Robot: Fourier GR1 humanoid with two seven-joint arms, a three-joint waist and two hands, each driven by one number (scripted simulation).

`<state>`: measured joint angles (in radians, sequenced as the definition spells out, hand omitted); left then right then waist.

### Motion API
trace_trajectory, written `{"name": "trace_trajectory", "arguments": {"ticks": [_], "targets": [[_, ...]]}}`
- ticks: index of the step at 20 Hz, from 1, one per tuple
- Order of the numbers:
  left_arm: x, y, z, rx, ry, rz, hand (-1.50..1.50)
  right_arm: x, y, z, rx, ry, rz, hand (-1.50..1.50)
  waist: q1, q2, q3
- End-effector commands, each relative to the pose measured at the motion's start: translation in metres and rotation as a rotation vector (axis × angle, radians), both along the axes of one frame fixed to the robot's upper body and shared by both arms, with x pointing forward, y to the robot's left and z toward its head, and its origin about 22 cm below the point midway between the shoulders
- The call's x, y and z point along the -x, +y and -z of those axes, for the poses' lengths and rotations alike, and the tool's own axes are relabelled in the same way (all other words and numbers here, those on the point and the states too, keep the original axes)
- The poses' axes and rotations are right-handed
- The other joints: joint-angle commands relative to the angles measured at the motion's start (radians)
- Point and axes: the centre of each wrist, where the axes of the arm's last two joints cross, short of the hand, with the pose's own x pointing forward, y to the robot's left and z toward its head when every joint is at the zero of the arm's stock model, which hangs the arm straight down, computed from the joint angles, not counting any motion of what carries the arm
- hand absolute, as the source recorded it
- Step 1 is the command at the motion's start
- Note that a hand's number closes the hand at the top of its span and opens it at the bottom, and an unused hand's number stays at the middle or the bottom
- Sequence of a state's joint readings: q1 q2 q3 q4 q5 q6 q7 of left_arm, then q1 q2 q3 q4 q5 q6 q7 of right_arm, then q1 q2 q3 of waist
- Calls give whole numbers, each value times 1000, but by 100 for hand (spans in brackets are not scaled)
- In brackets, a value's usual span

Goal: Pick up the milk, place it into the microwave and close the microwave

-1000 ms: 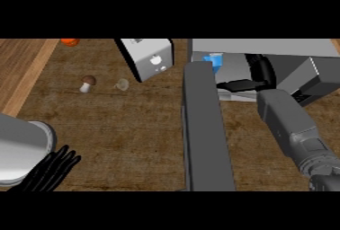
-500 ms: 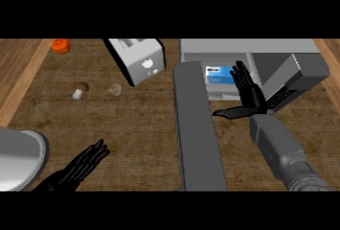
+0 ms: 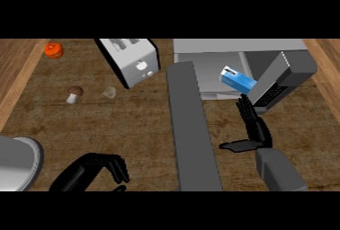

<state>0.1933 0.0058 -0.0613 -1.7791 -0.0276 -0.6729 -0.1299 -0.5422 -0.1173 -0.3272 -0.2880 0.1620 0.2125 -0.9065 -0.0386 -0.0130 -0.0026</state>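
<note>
The milk point(image 3: 238, 80), a blue and white carton, lies tilted inside the open microwave point(image 3: 212, 56) at the upper right. The microwave's door point(image 3: 191, 130) stands open and shows as a long grey slab running toward me down the middle. My right hand point(image 3: 256, 132) is open just in front of the microwave's mouth, right of the door, with fingers straight and the thumb out to the left. It holds nothing and is a short way from the milk. My left hand point(image 3: 93, 170) is at the lower left with its fingers curled over the counter, holding nothing.
A white toaster point(image 3: 129, 60) stands left of the microwave. A mushroom point(image 3: 73, 94), a pale garlic bulb point(image 3: 109, 92) and an orange item point(image 3: 53, 49) lie at the upper left. A grey round pot point(image 3: 16, 166) sits at the lower left edge.
My right hand has drawn back out of the microwave toward me, leaving the milk inside. My left hand has come further into view and curled its fingers.
</note>
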Motion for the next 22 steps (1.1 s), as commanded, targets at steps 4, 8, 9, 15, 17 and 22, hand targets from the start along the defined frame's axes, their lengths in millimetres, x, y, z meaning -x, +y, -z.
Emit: {"name": "trace_trajectory", "arguments": {"ticks": [4, 8, 9, 15, 17, 22], "targets": [[-24, -30, 18, -106, 8, 18, 150, 68, -67, 19, 15, -5, 47, -150, -34, -3, -3], [-37, -48, 21, -166, -29, 102, 150, 102, -73, 25, -5, -16, 101, -150, -20, 0, -2], [-39, -51, 32, -157, -44, 128, 150, 115, -85, 24, 7, -26, 105, -150, -18, 3, -2], [-61, -82, 39, -186, -84, 136, 150, 162, -117, 0, -22, -66, 104, -150, -16, 8, -2], [-49, -101, 43, -170, -99, 129, 150, 181, -123, -5, -45, -86, 84, -150, -9, 8, -1], [-32, -135, 73, -157, -85, 211, 150, 180, -142, -45, -49, -168, 45, -150, -14, 12, -1]]}}
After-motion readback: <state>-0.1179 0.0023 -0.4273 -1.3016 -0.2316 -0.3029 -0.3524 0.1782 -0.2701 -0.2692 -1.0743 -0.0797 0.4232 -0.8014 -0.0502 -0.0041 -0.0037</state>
